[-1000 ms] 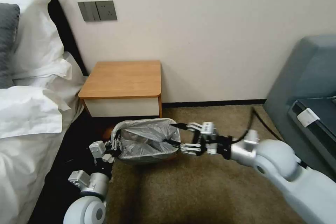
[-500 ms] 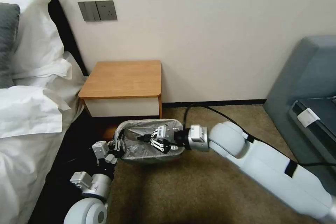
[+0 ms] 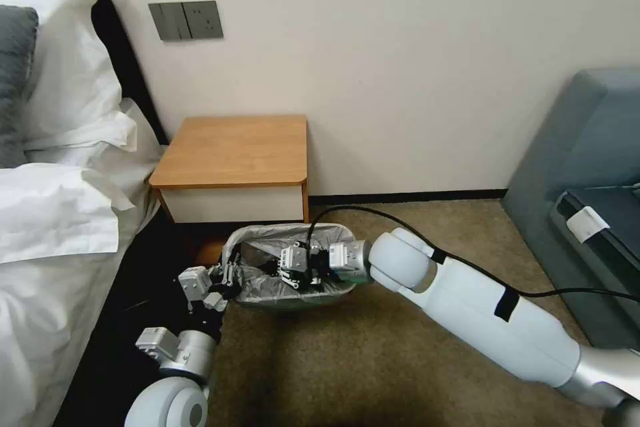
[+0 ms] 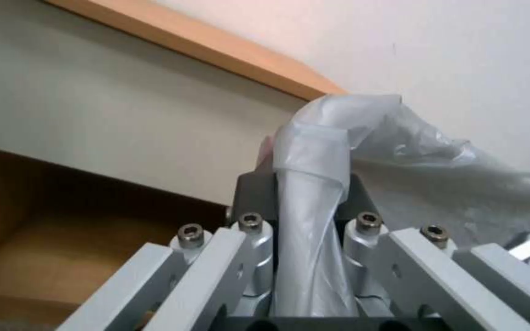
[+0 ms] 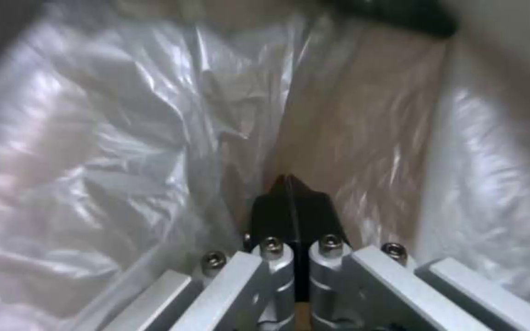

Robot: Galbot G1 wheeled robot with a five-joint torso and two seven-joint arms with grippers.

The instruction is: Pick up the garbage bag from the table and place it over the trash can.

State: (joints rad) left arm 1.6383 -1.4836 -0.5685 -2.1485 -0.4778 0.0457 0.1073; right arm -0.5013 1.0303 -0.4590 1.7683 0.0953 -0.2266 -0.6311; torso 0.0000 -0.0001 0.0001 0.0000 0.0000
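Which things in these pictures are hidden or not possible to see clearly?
- Trash can walls, head view: draped by the garbage bag.
- Bag's bottom, right wrist view: blocked by the right hand.
- Bag rim inside the left hand, left wrist view: covered by its fingers.

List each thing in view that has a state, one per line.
Bag: spread open inside the bin, rim draped over its edge.
Bin: upright on the carpet, lined.
Left gripper: jaws shut on a bunched fold of bag.
Right gripper: jaws shut, empty, pushed down inside the bag.
Table: top bare.
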